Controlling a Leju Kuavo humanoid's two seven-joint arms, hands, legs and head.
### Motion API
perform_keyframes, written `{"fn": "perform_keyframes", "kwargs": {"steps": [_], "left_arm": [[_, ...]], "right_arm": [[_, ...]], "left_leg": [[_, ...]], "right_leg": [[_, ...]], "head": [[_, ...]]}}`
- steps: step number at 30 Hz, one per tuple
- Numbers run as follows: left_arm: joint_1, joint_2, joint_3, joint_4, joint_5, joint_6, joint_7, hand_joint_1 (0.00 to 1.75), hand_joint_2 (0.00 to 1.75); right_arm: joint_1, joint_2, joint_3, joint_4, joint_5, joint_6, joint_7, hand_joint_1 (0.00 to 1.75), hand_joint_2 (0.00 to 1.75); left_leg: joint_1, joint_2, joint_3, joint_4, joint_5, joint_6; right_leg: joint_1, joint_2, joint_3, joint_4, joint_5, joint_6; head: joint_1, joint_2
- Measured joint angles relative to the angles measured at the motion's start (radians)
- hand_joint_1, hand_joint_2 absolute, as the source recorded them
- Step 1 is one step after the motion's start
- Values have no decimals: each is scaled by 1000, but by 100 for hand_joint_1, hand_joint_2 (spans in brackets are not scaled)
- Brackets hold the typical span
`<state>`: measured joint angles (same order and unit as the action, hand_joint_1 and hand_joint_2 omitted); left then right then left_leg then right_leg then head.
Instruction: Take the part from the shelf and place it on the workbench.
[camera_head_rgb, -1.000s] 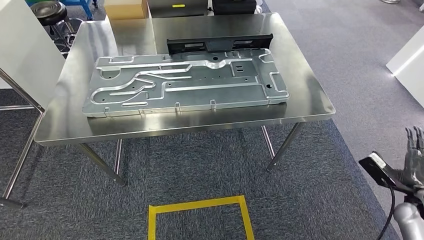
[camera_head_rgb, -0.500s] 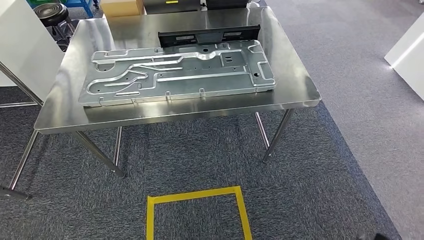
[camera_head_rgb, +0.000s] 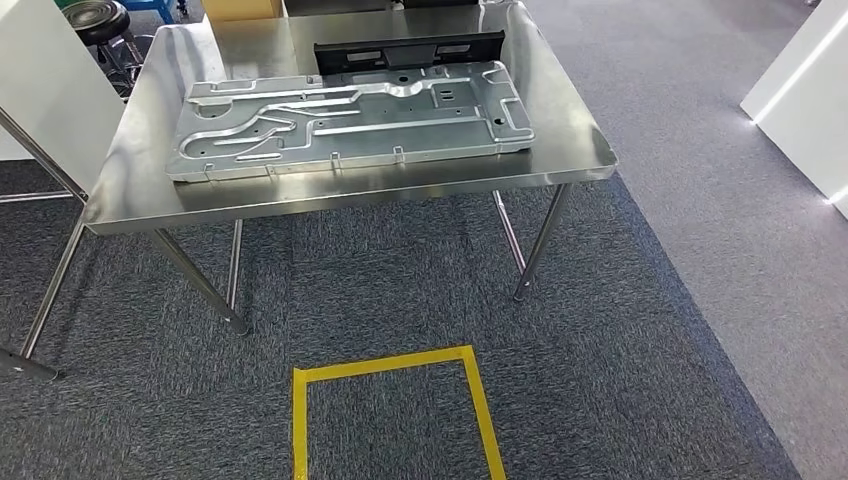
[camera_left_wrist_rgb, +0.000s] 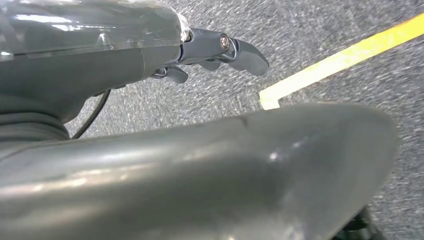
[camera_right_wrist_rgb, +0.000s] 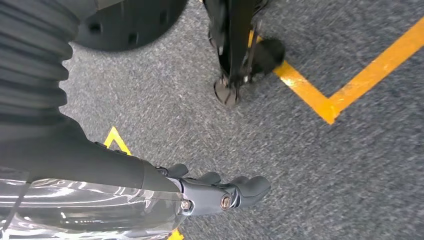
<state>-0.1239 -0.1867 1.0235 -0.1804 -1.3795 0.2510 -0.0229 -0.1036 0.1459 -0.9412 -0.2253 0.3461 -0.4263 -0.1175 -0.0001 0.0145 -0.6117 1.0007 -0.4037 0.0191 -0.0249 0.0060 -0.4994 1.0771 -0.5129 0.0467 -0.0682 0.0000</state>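
Observation:
A large grey stamped metal plate (camera_head_rgb: 350, 120) lies flat on the steel workbench (camera_head_rgb: 565, 150). A long black plastic part (camera_head_rgb: 410, 50) lies along the plate's far edge, touching it. My left hand (camera_left_wrist_rgb: 220, 50) hangs over the carpet in the left wrist view, its fingers loosely extended with nothing in them. Above the carpet in the right wrist view hangs my right hand (camera_right_wrist_rgb: 220, 192), likewise holding nothing. Both hands are well away from the bench.
A yellow tape square (camera_head_rgb: 385, 365) marks the carpet in front of the bench. A white panel (camera_head_rgb: 40, 90) stands at the left, with a black stool (camera_head_rgb: 95, 18) behind it. White furniture (camera_head_rgb: 800, 90) stands at the right, and a cardboard box (camera_head_rgb: 240, 8) beyond the bench.
The camera has shifted, so the bench now sits higher and further left in the picture. My right hand, raised at the lower right a second ago, has dropped out of the head view.

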Motion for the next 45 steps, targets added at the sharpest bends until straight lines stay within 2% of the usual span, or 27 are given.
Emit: {"fn": "perform_keyframes", "kwargs": {"steps": [2,4,5,6,8,9,10,12,14,16,17,19,21,24,25,27,28,30,32,33,35,36,39,40,42,43,45], "left_arm": [[-1,1,0,0,0,0,0,0,0],[0,1,0,0,-2,-3,-1,0,0],[1,1,0,0,-3,-6,1,0,0],[4,2,0,0,-4,-9,3,0,0],[8,2,0,0,-9,-15,8,0,0],[9,2,0,0,-11,-17,10,0,0],[10,2,0,0,-12,-19,11,0,0],[10,3,0,0,-13,-22,12,0,0],[9,3,0,0,-14,-23,12,0,0],[5,4,-1,0,-14,-22,11,0,0],[3,5,-1,0,-14,-21,9,0,0],[2,5,-1,0,-13,-20,6,0,0],[4,5,0,0,-12,-19,5,0,0],[5,5,0,0,-13,-18,6,0,0],[5,5,0,0,-14,-18,7,0,0],[7,4,0,0,-18,-17,12,0,0],[8,4,0,0,-19,-16,14,0,0],[8,4,0,0,-20,-15,12,0,0],[10,3,0,0,-17,-18,3,0,0],[11,2,0,0,-15,-19,0,0,0],[13,1,0,0,-13,-20,-2,0,0],[14,1,0,0,-13,-20,-2,0,0],[20,1,0,0,-13,-20,-2,0,131],[21,1,0,0,-14,-20,-1,0,175],[23,1,0,0,-17,-20,4,0,175],[24,2,0,0,-19,-20,9,0,175],[24,2,-2,0,-24,-23,23,0,175]], "right_arm": [[-4,5,3,4,2,-4,9,0,175],[-4,9,5,8,0,-18,38,0,175],[-5,11,5,10,-3,-27,58,0,131],[-4,12,5,12,-6,-34,77,0,131],[-4,14,4,14,-12,-40,118,0,131],[-3,14,3,14,-20,-38,136,0,175],[-3,14,-1,15,-30,-35,150,0,175],[-2,14,-12,16,-48,-25,162,0,175],[-2,14,-19,16,-49,-18,167,0,175],[-3,14,-20,16,-47,-19,172,0,175],[-3,14,-21,16,-45,-20,174,0,175],[-1,14,-23,16,-39,-21,177,0,175],[1,14,-22,17,-19,-21,184,0,175],[6,13,7,19,84,-19,220,0,44],[8,12,29,20,131,-12,231,0,0],[12,9,78,20,195,25,237,0,0],[13,7,100,20,208,53,230,0,0],[12,3,129,19,213,104,206,0,0],[12,-1,146,18,213,135,184,0,0],[12,-4,154,17,213,144,177,0,0],[16,-4,166,18,213,150,174,0,0],[18,-5,170,18,213,151,174,0,0],[23,-7,179,18,212,156,173,0,0],[25,-7,181,18,212,160,168,0,44],[29,-7,187,19,214,180,136,0,131],[31,-7,191,19,216,196,110,0,175],[31,-10,199,18,220,228,58,0,175]], "left_leg": [[0,1,-11,6,17,-12],[4,0,-19,4,34,-25],[6,-2,-27,12,21,-31],[8,-5,-37,34,-13,-36],[11,-7,-60,131,-128,-44],[12,-7,-67,196,-175,-46],[12,-7,-69,253,-195,-48],[12,-7,-37,293,-157,-48],[12,-8,57,204,-110,-44],[8,-10,175,41,-139,-33],[6,-10,209,-15,-161,-25],[2,-9,214,-43,-165,-5],[3,-3,191,-42,-139,14],[-1,2,141,-41,-94,29],[-3,3,121,-39,-80,29],[-7,7,78,-31,-53,28],[-8,8,56,-26,-41,27],[-11,8,19,-13,-22,22],[-13,9,0,-3,-4,13],[-13,10,-4,-2,4,8],[-10,10,-9,0,15,-3],[-8,6,-15,12,1,-9],[0,-4,-62,153,-123,-25],[2,-4,-78,217,-156,-30],[6,-4,-75,273,-155,-36],[8,-4,-44,243,-131,-37],[11,-5,53,108,-95,-35]], "right_leg": [[7,2,59,-96,-31,-12],[11,0,48,-107,-17,-29],[11,-2,36,-108,-5,-37],[10,-5,22,-110,10,-46],[11,-8,-11,-111,39,-57],[13,-9,-29,-110,54,-60],[14,-9,-50,-108,69,-59],[14,-10,-93,-101,98,-56],[14,-9,-134,-89,123,-48],[15,-8,-160,-76,145,-37],[16,-8,-166,-75,157,-31],[15,-9,-170,-80,180,-18],[11,-8,-183,-59,142,-7],[9,-7,-223,107,-26,3],[9,-7,-230,172,-52,6],[9,-7,-210,234,-23,6],[10,-7,-174,215,10,2],[15,-7,-46,79,23,-11],[22,-10,71,-79,-28,-27],[27,-11,97,-122,-45,-34],[26,-13,94,-139,-36,-49],[25,-14,88,-141,-26,-56],[22,-18,59,-141,1,-67],[22,-18,46,-138,9,-68],[21,-18,21,-129,21,-64],[20,-18,8,-122,25,-62],[20,-16,-12,-104,29,-55]], "head": [[0,0],[-1,0],[-1,0],[-1,0],[-1,0],[-1,0],[-1,0],[-1,0],[-1,0],[-1,0],[-1,0],[-1,0],[-1,0],[-1,0],[-1,0],[-1,0],[-1,0],[-1,0],[-1,0],[-1,0],[-1,0],[-1,0],[-1,0],[-1,0],[-1,0],[-1,0],[-1,0]]}}
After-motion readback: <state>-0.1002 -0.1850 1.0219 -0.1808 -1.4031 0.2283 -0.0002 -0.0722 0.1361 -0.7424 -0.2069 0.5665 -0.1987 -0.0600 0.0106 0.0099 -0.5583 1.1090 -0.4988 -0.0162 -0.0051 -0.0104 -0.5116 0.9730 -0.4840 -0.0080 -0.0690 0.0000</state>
